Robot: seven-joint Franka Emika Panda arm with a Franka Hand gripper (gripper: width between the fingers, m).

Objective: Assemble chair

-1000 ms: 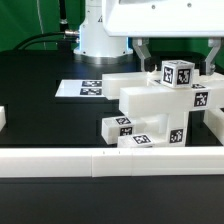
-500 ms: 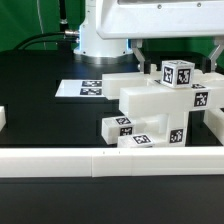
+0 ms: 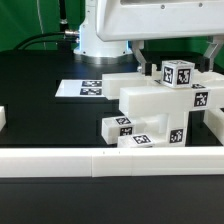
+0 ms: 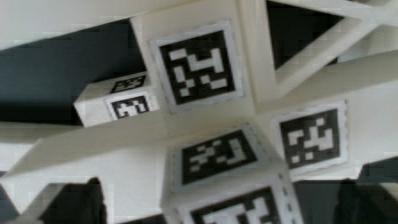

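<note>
On the black table [image 3: 50,120], blocky white plastic chair [image 3: 150,105] — tagged cubes, claw [image 3: 178,64] spread wide above.

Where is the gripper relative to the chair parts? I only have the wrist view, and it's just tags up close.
Observer: The gripper hangs open above the chair parts, straddling the top tagged cube.
Operator: Is it holding that cube?
Observer: No, the jaws stand wide, with a gap on each side of it.
Operator: Anything else nearby?
Observer: The marker board lies flat on the table, toward the exterior view's left of the parts.
</note>
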